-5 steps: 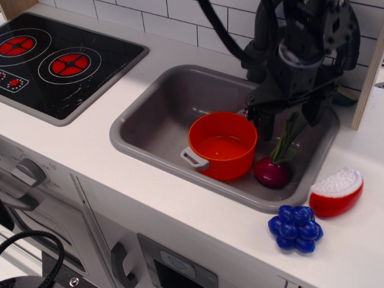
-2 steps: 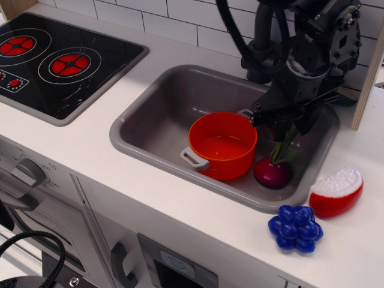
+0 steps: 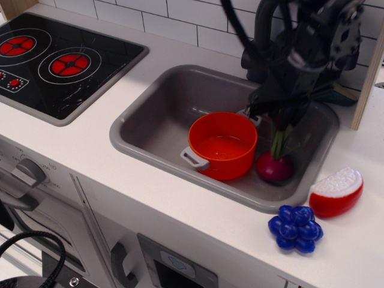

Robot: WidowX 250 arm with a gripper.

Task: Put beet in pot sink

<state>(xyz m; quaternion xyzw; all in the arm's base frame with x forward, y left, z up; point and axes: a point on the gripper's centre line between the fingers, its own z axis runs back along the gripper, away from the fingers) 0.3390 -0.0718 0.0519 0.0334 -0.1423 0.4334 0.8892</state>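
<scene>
The beet (image 3: 275, 168) stands upright on the floor of the grey sink (image 3: 157, 114), at its right end, just right of the orange pot (image 3: 222, 146). Its magenta bulb touches or nearly touches the pot's side. The green stalks run straight up into my gripper (image 3: 283, 122), which hangs right above the bulb with its black fingers closed around the stalks. The pot is empty and sits in the middle of the sink, with one grey handle facing front-left.
A black stovetop (image 3: 54, 60) lies at the left. A red-and-white wedge (image 3: 336, 192) and a blue grape cluster (image 3: 296, 228) lie on the white counter right of the sink. A tiled wall is behind, and a wooden post (image 3: 369, 78) stands at the right.
My gripper came down over the stalks and closed on them. The stalks went from leaning to upright, and the bulb shifted slightly up and away from the pot.
</scene>
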